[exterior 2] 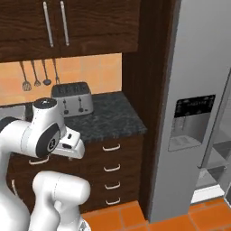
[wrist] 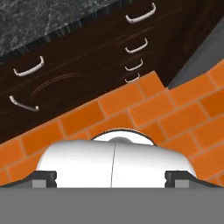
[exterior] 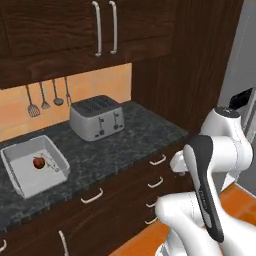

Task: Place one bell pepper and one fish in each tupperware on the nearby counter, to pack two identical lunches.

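One tupperware sits on the counter, left of the toaster. Utensils hang behind. Drawers lie below; the refrigerator stands right.

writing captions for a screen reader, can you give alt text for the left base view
A light-grey tupperware holding a small red bell pepper sits at the left of a black marbled counter, with a silver toaster behind it to the right. The white robot arm rises at lower right, in front of dark wood drawers.

Counter carries tupperware left, toaster behind.
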Controlling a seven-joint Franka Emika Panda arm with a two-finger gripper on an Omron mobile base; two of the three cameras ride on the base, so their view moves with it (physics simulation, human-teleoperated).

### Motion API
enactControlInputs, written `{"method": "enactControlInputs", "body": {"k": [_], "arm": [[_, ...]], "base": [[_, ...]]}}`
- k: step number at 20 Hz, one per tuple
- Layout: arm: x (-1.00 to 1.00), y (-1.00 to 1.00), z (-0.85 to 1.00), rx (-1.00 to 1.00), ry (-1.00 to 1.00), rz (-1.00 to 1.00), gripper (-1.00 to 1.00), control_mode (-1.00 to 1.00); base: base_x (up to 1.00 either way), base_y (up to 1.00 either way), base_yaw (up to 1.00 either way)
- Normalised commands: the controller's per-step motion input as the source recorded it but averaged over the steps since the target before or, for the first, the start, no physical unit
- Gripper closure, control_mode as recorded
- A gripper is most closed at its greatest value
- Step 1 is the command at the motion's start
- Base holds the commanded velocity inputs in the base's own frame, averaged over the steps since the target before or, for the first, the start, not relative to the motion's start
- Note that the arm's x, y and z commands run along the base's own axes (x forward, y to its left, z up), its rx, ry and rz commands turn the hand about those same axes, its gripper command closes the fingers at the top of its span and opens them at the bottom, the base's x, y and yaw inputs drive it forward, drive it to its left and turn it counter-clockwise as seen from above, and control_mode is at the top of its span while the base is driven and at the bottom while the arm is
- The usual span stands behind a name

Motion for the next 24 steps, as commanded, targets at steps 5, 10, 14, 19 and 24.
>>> {"method": "enactControlInputs", "body": {"k": [5, 10, 14, 19, 24], "arm": [[0.00, 0.00, 0.00, 0.00, 0.00, 0.00, -1.00, 1.00], [0.00, 0.00, 0.00, 0.00, 0.00, 0.00, -1.00, 1.00], [0.00, 0.00, 0.00, 0.00, 0.00, 0.00, -1.00, 1.00], [0.00, 0.00, 0.00, 0.00, 0.00, 0.00, -1.00, 1.00], [0.00, 0.00, 0.00, 0.00, 0.00, 0.00, -1.00, 1.00]], "base": [[0.32, -1.00, 0.12], [0.00, -1.00, 0.06], [0.00, -1.00, 0.02], [0.00, -1.00, 0.06], [0.23, -1.00, 0.23]]}}
